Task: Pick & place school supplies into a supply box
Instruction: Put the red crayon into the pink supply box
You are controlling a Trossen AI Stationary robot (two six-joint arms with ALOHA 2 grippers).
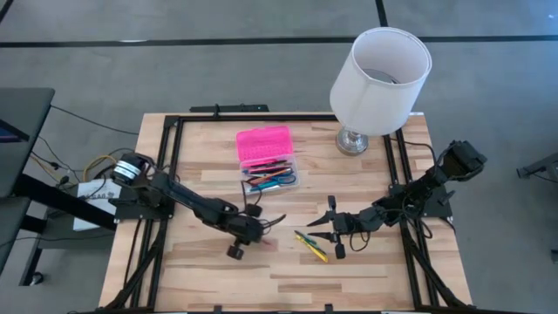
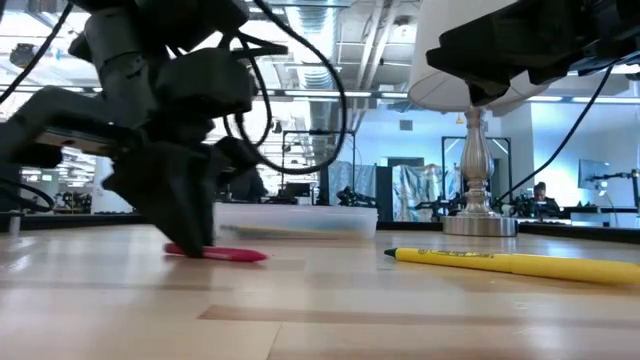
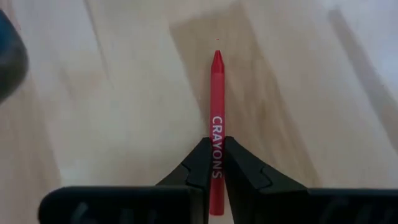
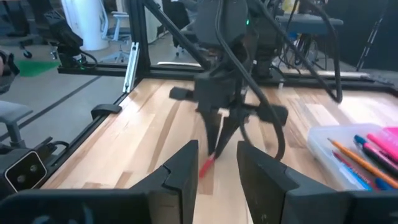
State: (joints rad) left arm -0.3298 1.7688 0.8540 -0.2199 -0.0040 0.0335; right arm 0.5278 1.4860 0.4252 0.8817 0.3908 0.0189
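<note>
My left gripper [image 1: 248, 230] stands at the table's middle, fingers pointing down, shut on a red crayon [image 3: 216, 106] marked CRAYONS. The crayon also shows in the low view [image 2: 228, 254]. My right gripper [image 1: 326, 228] is open and empty, just right of the left one and facing it [image 4: 214, 171]. The supply box's clear base [image 1: 271, 180] holds several coloured pens and pencils. Its hot-pink lid [image 1: 263, 146] lies open on the far side. A yellow marker [image 2: 520, 265] and a green pen lie on the table by my right gripper [image 1: 310, 246]. My left gripper pinches the red crayon between its two fingertips [image 3: 200, 163], on the wrapper's two sides at the printed word [image 3: 216, 152], behind the crayon's middle. The fingers come from above, pointing down, across the crayon. The crayon lies level at the table top, its pointed end [image 3: 217, 57] free.
A white lamp shade [image 1: 381, 78] on a silver base [image 1: 353, 139] stands at the far right of the table. A black frame [image 1: 174, 131] runs along the table's edges. Bare wood lies along the near side.
</note>
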